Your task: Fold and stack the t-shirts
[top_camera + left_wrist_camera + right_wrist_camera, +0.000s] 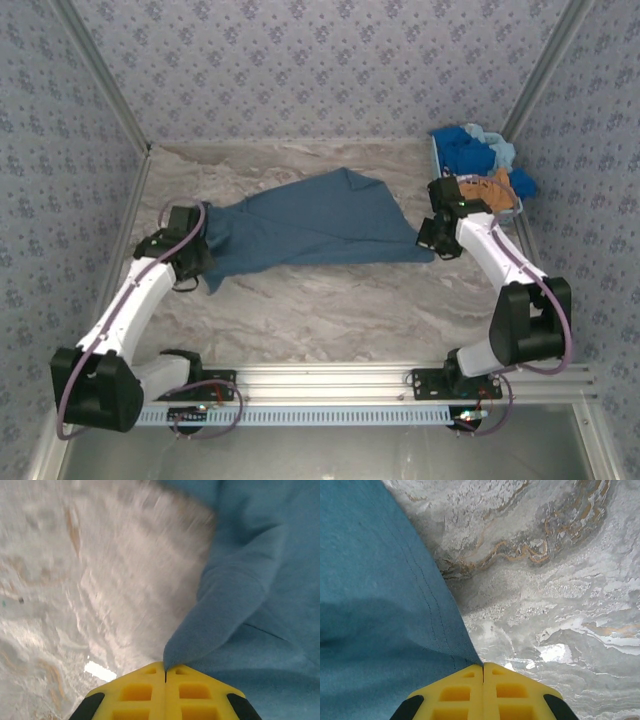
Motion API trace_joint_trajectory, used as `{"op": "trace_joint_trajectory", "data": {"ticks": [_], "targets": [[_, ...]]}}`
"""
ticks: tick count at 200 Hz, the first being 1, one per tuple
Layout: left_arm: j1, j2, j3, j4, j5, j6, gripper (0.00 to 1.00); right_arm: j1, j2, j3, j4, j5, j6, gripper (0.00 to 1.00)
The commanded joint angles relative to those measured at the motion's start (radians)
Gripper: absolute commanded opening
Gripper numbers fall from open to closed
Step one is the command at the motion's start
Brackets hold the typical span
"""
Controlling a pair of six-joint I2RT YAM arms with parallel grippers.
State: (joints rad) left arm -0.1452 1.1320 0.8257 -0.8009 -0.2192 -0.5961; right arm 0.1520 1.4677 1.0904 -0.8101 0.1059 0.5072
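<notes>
Pale grey marble-patterned tabletop (pixel 330 310), veined in tan and glossy in patches. Boxed in at the back and both sides by blue-grey wallpapered panels (pixel 300 60) with a small flower print. Slanted aluminium corner posts (pixel 100 75). Along the near edge, a ribbed aluminium rail (pixel 380 380) carrying both arm bases.

Across the middle of the table, a plain dusty slate-blue cloth t-shirt (pixel 310 225), drawn into a long wedge between the two arms. Pinched at its left end by the left gripper (pixel 165 667), yellow jaws pressed together on a rounded fold of cloth. Pinched at its right corner by the right gripper (pixel 483 666), jaws likewise closed, on a stitched hem.

In the far right corner, a light-blue plastic basket (pixel 437 165) holding a bunched bright blue shirt (pixel 462 148), a light blue shirt (pixel 497 150) and an orange-brown shirt (pixel 495 190).

Hard to make out:
- Marble smeared by blur in the left wrist view.
- No telling sleeves from neckline on the stretched t-shirt.
- Basket partly covered by the right arm and cut off by the post.
- From above, both sets of fingertips masked by the black wrist housings.
</notes>
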Motion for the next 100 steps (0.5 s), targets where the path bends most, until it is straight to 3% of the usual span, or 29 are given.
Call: {"op": "trace_joint_trajectory", "data": {"ticks": [1, 20, 30, 55, 71, 100], "targets": [[0.087, 0.044, -0.085, 0.078, 0.037, 0.002, 0.11, -0.007, 0.048, -0.040, -0.004, -0.009, 0.005, 0.00], [0.192, 0.110, -0.084, 0.139, 0.103, 0.027, 0.27, -0.006, 0.096, -0.034, 0.019, -0.022, -0.004, 0.00], [0.198, 0.131, -0.047, 0.131, 0.055, 0.029, 0.38, -0.003, 0.120, -0.016, 0.020, -0.025, -0.012, 0.00], [0.187, 0.115, 0.006, 0.038, 0.046, -0.005, 0.40, 0.011, 0.149, 0.032, 0.015, -0.022, -0.020, 0.00], [0.113, 0.055, -0.024, -0.012, 0.072, -0.082, 0.37, 0.015, 0.170, 0.069, 0.007, -0.026, -0.025, 0.00], [-0.118, -0.058, -0.134, -0.053, 0.095, -0.291, 0.35, 0.023, 0.184, 0.093, -0.004, -0.035, -0.027, 0.00]]}}
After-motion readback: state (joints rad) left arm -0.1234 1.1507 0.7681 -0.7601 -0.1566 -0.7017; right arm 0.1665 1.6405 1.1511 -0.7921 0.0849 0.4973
